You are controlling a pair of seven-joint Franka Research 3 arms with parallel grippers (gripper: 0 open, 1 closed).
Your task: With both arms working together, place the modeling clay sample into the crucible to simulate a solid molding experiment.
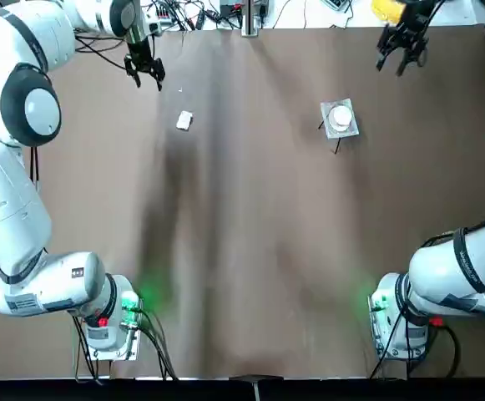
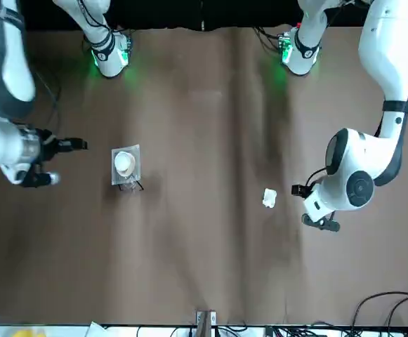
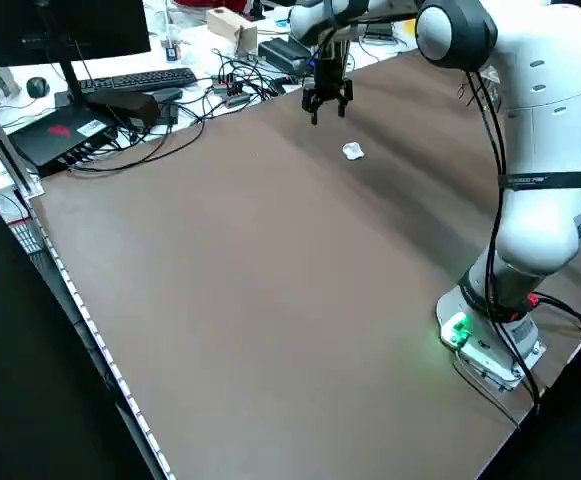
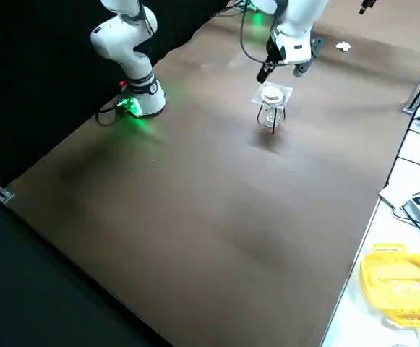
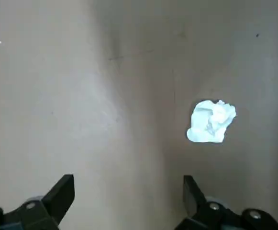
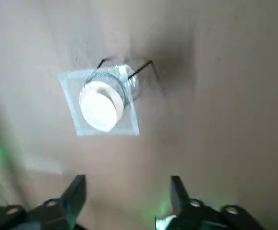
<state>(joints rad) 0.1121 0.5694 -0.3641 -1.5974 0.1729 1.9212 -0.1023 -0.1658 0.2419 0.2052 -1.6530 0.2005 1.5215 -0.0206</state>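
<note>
Far left, past the table's far edge: black monitor [image 3: 65,35], keyboard [image 3: 145,80], then tangled cables [image 3: 240,80]. On the near-left side, left arm's base, green glow on the tabletop [image 1: 250,209]. Brown surface, smooth, with dark streaky shadows and soft sheen. Left gripper [image 1: 149,83] over the far-left part, fingers apart, nothing between. Just beside, lying on bare brown surface: modeling clay sample [image 1: 184,120], whitish, lumpy. Well apart, right of centre: crucible [image 1: 340,118], upright on a square silvery plate [image 1: 326,109] with thin dark legs, clear glass piece [image 4: 273,118] beneath. Farther right: right gripper [image 1: 391,70], above the table, fingers apart, nothing held. Beyond the far edge there: yellow tray [image 4: 401,282] on a white side surface [image 4: 354,311].
</note>
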